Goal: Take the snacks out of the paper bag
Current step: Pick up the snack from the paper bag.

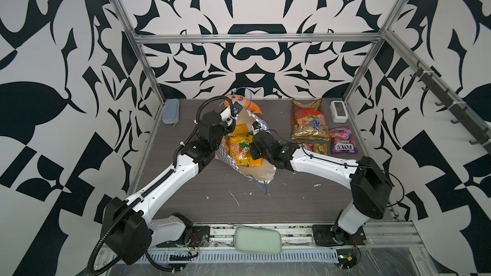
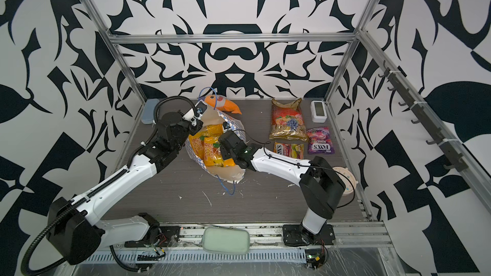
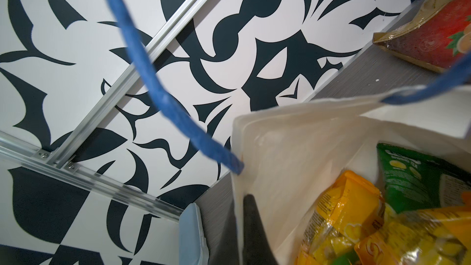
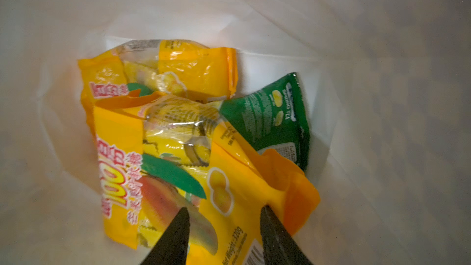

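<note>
The paper bag (image 1: pixel 255 174) (image 2: pixel 225 176) stands mid-table with its mouth wide and its blue cord handle (image 3: pixel 153 72) looped up. My left gripper (image 1: pixel 235 111) (image 2: pixel 198 111) (image 3: pixel 240 230) is shut on the bag's far rim, one finger inside the wall. My right gripper (image 1: pixel 252 152) (image 2: pixel 223 150) (image 4: pixel 226 209) reaches into the mouth, jaws apart over the nearer yellow-orange packet (image 4: pixel 178 187). Behind it lie a second yellow-orange packet (image 4: pixel 178 67) and a green packet (image 4: pixel 275 115) (image 3: pixel 418 174). At the back right lie the gold-red fruit bag (image 1: pixel 307 120), a purple FOX'S packet (image 1: pixel 342 140) and a red-yellow FOX'S packet (image 2: pixel 288 150).
An orange plush toy (image 1: pixel 252 104) lies just behind the bag. A blue-grey case (image 1: pixel 170 111) sits at the back left and a white device (image 1: pixel 338 111) at the back right. A pale green pouch (image 1: pixel 257 240) rests on the front rail. Paper scraps (image 1: pixel 235 199) litter the table.
</note>
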You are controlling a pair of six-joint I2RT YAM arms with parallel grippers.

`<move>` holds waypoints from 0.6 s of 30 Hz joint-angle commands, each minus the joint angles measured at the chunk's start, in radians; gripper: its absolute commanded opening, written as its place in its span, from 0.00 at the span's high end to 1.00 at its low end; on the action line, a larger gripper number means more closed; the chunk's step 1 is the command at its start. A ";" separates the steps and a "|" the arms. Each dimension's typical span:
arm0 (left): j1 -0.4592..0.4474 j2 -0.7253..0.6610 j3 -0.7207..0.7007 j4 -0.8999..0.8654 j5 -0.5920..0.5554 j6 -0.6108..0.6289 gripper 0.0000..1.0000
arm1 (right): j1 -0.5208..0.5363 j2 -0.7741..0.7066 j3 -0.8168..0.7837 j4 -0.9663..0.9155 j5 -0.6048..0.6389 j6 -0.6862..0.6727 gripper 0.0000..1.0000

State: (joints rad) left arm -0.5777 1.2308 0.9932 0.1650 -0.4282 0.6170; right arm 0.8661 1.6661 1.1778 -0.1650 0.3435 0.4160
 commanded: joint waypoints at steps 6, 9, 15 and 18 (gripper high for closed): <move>0.001 -0.057 0.010 0.118 0.016 0.009 1.00 | -0.055 0.001 0.102 -0.145 0.022 0.105 0.36; 0.001 -0.054 0.004 0.117 0.026 0.003 1.00 | -0.057 0.014 0.094 -0.157 0.032 0.159 0.30; -0.001 -0.038 0.005 0.119 0.029 0.005 1.00 | -0.090 0.053 0.059 -0.007 -0.119 0.179 0.21; -0.001 -0.037 0.007 0.120 0.035 0.005 1.00 | -0.090 0.062 0.070 0.000 -0.085 0.190 0.20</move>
State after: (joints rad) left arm -0.5793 1.2278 0.9882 0.1425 -0.3943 0.6174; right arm 0.7841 1.7336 1.2415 -0.2073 0.2573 0.5739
